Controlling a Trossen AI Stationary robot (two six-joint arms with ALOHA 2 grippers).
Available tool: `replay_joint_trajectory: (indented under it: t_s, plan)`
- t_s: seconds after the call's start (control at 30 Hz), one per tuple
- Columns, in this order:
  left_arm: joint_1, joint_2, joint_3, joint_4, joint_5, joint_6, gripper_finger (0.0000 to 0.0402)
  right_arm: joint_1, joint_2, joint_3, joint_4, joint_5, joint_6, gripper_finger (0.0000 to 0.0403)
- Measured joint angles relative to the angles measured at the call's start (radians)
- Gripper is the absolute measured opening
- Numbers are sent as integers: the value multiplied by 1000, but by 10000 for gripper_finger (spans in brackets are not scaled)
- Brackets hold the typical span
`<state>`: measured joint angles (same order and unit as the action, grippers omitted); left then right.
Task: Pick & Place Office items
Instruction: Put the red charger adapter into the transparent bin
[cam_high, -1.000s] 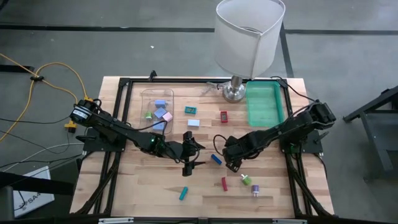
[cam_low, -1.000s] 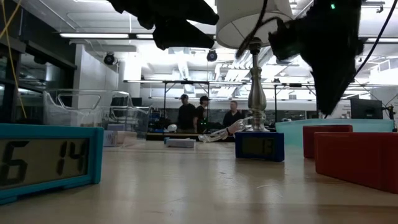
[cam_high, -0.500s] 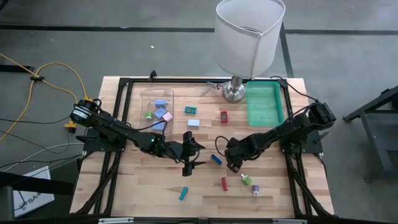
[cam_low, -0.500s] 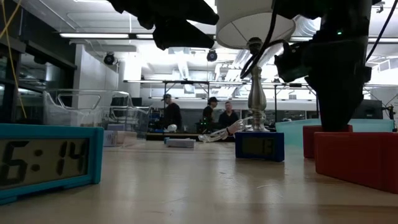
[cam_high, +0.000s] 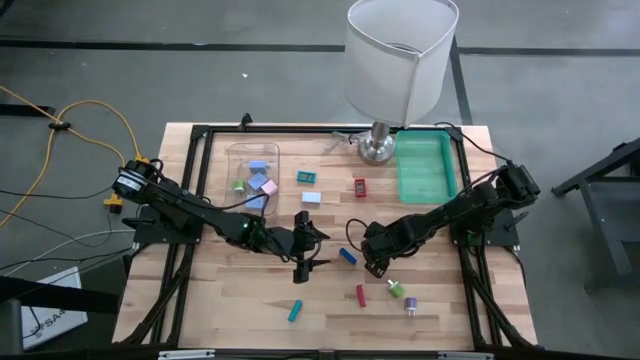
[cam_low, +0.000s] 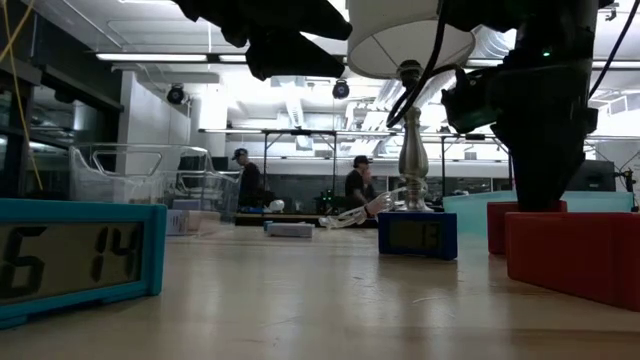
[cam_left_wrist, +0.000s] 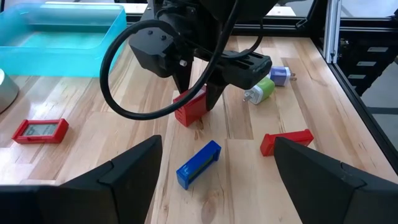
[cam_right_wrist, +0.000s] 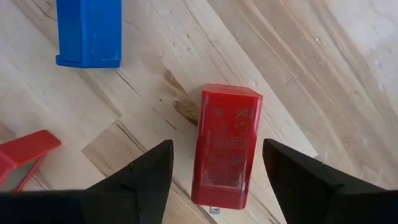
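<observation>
Background people have shifted; over the wooden table (cam_high: 230, 300), both pincers, left (cam_high: 305, 246) and right (cam_high: 374, 262), gape empty.

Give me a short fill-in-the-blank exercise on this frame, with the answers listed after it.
1. The right gripper hangs with open fingers either side of a ___ block.
2. Beside that block on the wooden table lies a dark ___ piece.
3. The lamp stands next to a ___ tray.
4. The left gripper is open and holds ___.

Answers: red; blue; green; nothing
</observation>
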<state>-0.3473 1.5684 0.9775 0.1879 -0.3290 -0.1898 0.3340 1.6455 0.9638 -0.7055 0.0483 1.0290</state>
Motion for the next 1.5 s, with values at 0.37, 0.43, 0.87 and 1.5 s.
replay_joint_trajectory:
  t_s: [0.37, 0.43, 0.87, 1.5]
  plan:
    - [0, 0, 0, 0, 0, 0, 301, 0, 0, 0, 0, 1, 0, 215]
    - [0, 0, 0, 0, 0, 0, 301, 0, 0, 0, 0, 1, 0, 200]
    - [0, 0, 0, 0, 0, 0, 301, 0, -1, 0, 6, 1, 0, 116]
    - [0, 0, 0, 0, 0, 0, 301, 0, -1, 1, 6, 3, -5, 119]
